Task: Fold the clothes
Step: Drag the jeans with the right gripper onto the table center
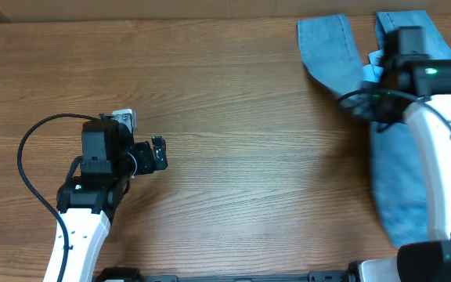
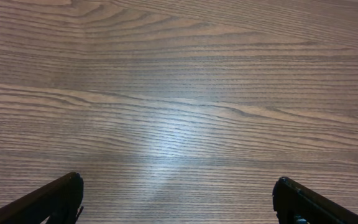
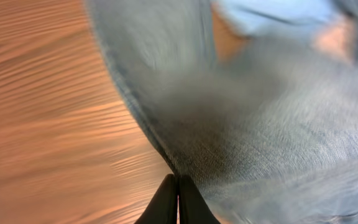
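The light-blue denim jeans (image 1: 398, 180) lie along the right edge of the table, one leg (image 1: 327, 47) angled up to the far edge. My right gripper (image 1: 376, 66) holds part of the jeans up off the table, mostly hidden under its wrist. In the right wrist view its fingers (image 3: 178, 177) are pressed together right at the hem edge of the denim (image 3: 260, 124), pinching it; the view is blurred. My left gripper (image 1: 160, 153) is open and empty over bare wood at the left; its two fingertips (image 2: 179, 186) stand wide apart.
The wooden table (image 1: 249, 117) stretches between the two arms. A black cable (image 1: 30, 164) loops out from the left arm. A small silver camera (image 1: 125, 117) sits on the left wrist.
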